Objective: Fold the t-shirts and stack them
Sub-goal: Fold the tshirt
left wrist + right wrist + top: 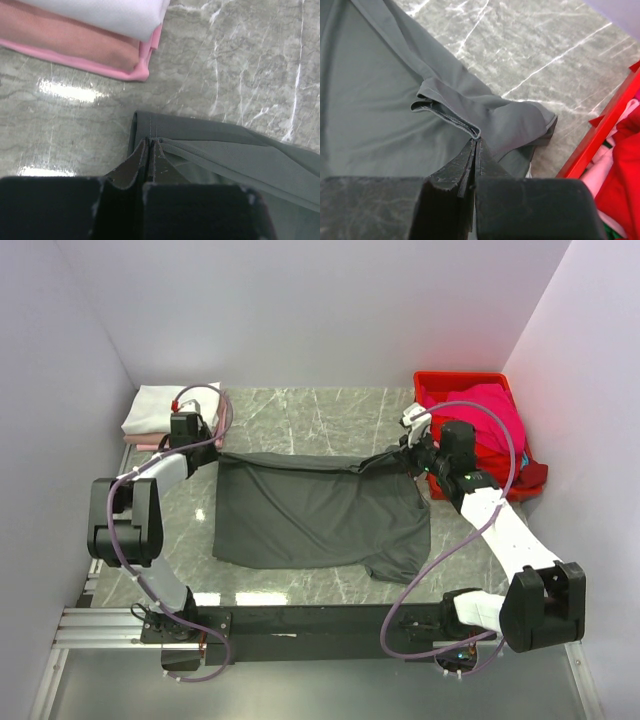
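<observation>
A dark charcoal-grey t-shirt lies spread on the marble table, its far edge stretched between both grippers. My left gripper is shut on its far-left corner, and in the left wrist view the fingertips pinch the hem of the grey t-shirt. My right gripper is shut on the far-right part, where the tips pinch a folded hem of the grey cloth. A folded white t-shirt lies on a folded pink one at the back left. Magenta, red and pink clothes fill the crate.
A red plastic crate stands at the back right, close beside my right wrist; its wall shows in the right wrist view. White walls close the table in on three sides. Bare marble lies behind the grey shirt.
</observation>
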Robot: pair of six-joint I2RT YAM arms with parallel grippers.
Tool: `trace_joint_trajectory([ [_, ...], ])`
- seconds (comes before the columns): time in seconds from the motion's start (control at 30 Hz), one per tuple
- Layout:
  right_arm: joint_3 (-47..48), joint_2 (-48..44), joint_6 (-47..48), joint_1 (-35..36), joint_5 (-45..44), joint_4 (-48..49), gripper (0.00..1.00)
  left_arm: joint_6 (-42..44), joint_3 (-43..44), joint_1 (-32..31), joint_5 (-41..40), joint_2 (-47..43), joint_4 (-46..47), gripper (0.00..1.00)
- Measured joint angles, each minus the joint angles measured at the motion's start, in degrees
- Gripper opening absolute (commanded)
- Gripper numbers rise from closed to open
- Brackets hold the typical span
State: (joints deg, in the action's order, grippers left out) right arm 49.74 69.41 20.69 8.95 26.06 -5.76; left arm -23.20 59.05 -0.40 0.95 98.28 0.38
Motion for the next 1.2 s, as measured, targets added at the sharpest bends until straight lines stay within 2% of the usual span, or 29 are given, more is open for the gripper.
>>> trace_joint_trajectory([
  [0.5, -0.3, 1.4, -0.1, 0.0, -2.8, -0.7, 0.0, -0.5, -2.8, 0.0, -0.3, -2.6, -1.1, 0.01],
  [0.53, -0.3, 1.6, -0.1, 0.0, -2.9, -0.8, 0.0, -0.5, -2.8, 0.0, -0.3, -2.6, -1.4, 0.04],
  [0.63, -0.3, 1.6, 0.0, 0.0, -2.9, -1.2, 0.0, -0.9, -2.8, 0.0, -1.0, -2.6, -2.7, 0.27],
  [0.67, -0.3, 1.6, 0.0, 0.0, -2.9, -1.2, 0.0, -1.2, -2.8, 0.0, -1.3, -2.6, -3.1, 0.42],
  [0.77, -0.3, 1.6, 0.0, 0.0, -2.9, -1.4, 0.0, -2.1, -3.0, 0.0, -2.8, -3.8, -5.4, 0.6],
  [0.83, -0.3, 1.6, 0.3, 0.0, -2.9, -1.6, 0.0, -3.0, -4.2, 0.0, -3.9, -7.1, -6.3, 0.67],
  [0.97, -0.3, 1.9, 0.8, 0.0, -2.8, -2.0, 0.0, -3.6, -6.1, 0.0, -5.9, -18.2, -8.1, 0.72],
  [1.2, -0.3, 3.4, 2.6, 0.0, -2.4, -3.7, 0.0, -2.9, -6.6, 0.0, -7.8, -31.6, -8.6, 0.71],
])
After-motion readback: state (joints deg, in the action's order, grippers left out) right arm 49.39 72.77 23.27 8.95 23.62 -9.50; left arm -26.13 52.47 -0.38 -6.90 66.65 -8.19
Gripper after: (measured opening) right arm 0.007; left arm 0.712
